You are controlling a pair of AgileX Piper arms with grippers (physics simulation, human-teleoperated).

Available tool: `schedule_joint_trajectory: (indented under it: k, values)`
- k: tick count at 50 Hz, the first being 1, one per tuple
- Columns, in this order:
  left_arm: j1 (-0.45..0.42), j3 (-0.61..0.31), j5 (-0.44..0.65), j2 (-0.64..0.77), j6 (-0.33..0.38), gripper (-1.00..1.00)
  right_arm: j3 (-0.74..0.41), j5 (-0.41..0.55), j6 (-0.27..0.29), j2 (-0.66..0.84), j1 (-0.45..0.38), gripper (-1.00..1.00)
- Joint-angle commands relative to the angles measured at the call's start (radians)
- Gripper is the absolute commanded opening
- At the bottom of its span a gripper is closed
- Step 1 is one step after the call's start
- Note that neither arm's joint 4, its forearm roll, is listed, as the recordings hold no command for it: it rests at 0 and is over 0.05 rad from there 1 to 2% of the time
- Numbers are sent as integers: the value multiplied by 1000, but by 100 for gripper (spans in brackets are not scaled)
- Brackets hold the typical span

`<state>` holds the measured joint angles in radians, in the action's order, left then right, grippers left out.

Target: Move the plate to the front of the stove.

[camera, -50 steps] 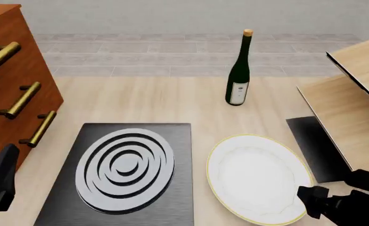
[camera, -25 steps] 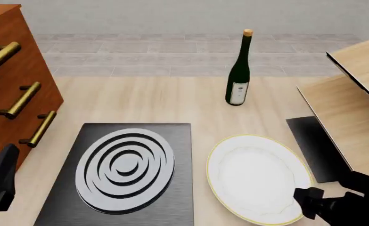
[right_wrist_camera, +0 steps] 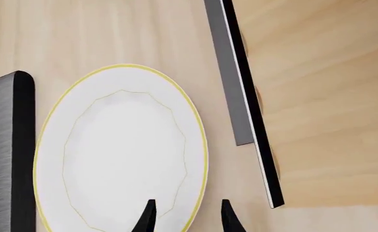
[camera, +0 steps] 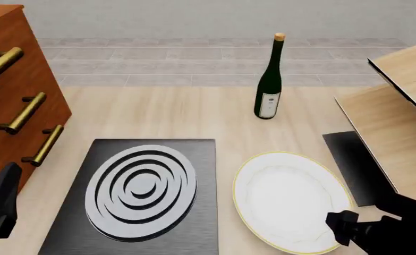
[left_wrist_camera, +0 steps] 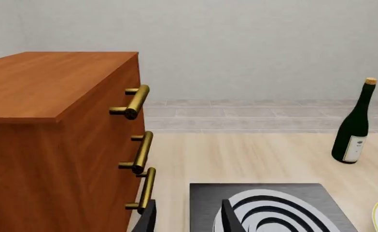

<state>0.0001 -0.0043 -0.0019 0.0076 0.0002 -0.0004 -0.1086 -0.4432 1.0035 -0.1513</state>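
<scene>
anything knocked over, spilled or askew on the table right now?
Nothing stands out. The wine bottle stands upright, the plate lies flat beside the stove with nothing on it, and no spill or damage shows. The right gripper straddles the plate's near rim, jaws open.

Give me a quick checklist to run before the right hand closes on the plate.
1. Right hand open: ok, a gap shows between the fingers.
2. Fingers straddle the plate rim: ok in the wrist view, one over the plate, one outside it.
3. Fingers low enough to grip the rim: cannot tell.
4. Plate flat on the table, beside the stove: ok.
5. Bottle stands well away: ok.
6. Left hand away from the plate: ok, it is by the drawers.
</scene>
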Motion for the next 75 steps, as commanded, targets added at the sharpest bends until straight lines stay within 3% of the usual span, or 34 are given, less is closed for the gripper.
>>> schedule_joint_trajectory:
  k: [1,19,33,34,42,58,71,75]
  values:
    - [0,0,0,0,0,100,0,-56,-15,71,-11,100]
    - [0,0,0,0,0,100,0,-168,-53,201,-47,100]
    - [0,0,0,0,0,100,0,-205,-45,238,-45,100]
    - [0,0,0,0,0,100,0,-196,-27,226,-21,-100]
    - [0,0,0,0,0,100,0,-67,-3,63,-8,-100]
    - [0,0,0,0,0,100,0,10,7,-66,20,-100]
    - [0,0,0,0,0,100,0,143,-81,-283,-42,-100]
    - [0,0,0,0,0,100,-2,169,-85,-343,-47,-100]
